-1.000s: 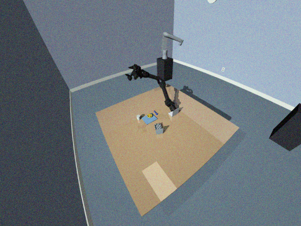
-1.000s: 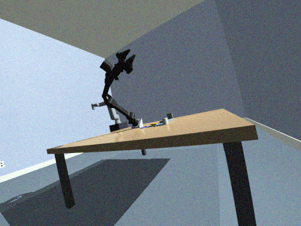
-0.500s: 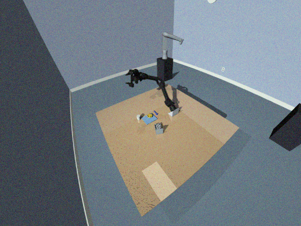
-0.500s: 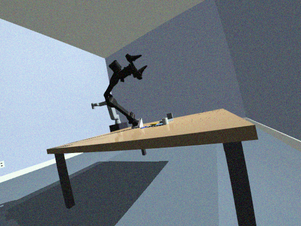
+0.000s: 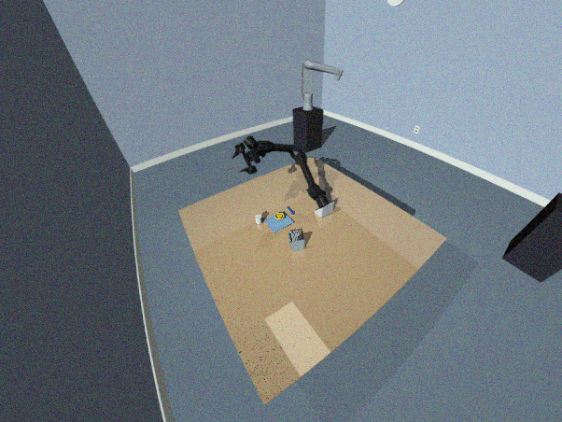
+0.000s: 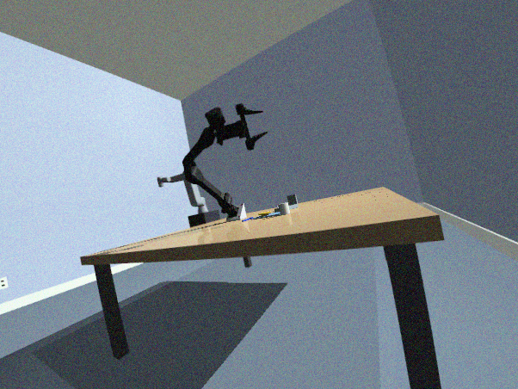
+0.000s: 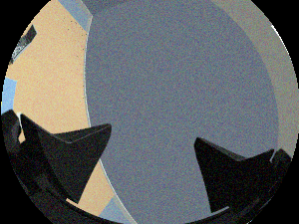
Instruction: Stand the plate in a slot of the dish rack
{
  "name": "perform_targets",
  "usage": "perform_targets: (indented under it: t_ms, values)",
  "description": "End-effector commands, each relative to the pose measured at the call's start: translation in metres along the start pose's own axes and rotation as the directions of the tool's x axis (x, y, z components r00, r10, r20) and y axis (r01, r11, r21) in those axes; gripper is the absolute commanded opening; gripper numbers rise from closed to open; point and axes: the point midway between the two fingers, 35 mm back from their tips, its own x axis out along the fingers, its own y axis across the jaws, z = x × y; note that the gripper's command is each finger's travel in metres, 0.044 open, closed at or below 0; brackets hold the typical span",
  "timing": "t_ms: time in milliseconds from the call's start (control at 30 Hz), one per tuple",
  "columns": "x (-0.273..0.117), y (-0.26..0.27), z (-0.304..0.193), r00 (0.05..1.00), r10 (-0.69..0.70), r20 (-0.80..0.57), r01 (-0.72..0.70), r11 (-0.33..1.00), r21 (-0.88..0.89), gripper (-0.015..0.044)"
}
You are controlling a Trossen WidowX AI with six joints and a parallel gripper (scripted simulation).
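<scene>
A small yellow round thing, which looks like the plate (image 5: 279, 216) (image 6: 264, 213), lies on a blue mat (image 5: 276, 226). The dish rack (image 5: 297, 244) (image 6: 292, 201) looks like a small grey box with dark and light rails on top. It stands beside the mat, and part of it shows at the left edge of the wrist view (image 7: 22, 45). Its slots are too small to make out, and nothing is seen standing in them. My gripper (image 5: 237, 163) (image 6: 264, 122) (image 7: 154, 136) is open and empty, high in the air and well away from the plate and the rack.
A white cup (image 5: 259, 219) (image 6: 284, 208) stands beside the mat, on the side away from the arm's base. A small blue object (image 5: 291, 211) lies between the mat and the base. A white tilted panel (image 5: 324, 210) (image 6: 242, 212) stands right at the arm's base.
</scene>
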Motion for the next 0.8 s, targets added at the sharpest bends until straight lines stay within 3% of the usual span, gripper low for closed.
perform_targets:
  t_ms: [0, 433, 767]
  values:
    - [0.013, 0.028, 0.004, 0.995, 0.099, -0.006, -0.098, 0.988, 0.121, 0.0400]
    - [0.032, 0.102, 0.017, 0.930, 0.366, -0.032, -0.312, 0.833, 0.457, 0.0400]
    - [0.034, 0.160, 0.026, 0.826, 0.560, -0.062, -0.381, 0.636, 0.671, 0.0400]
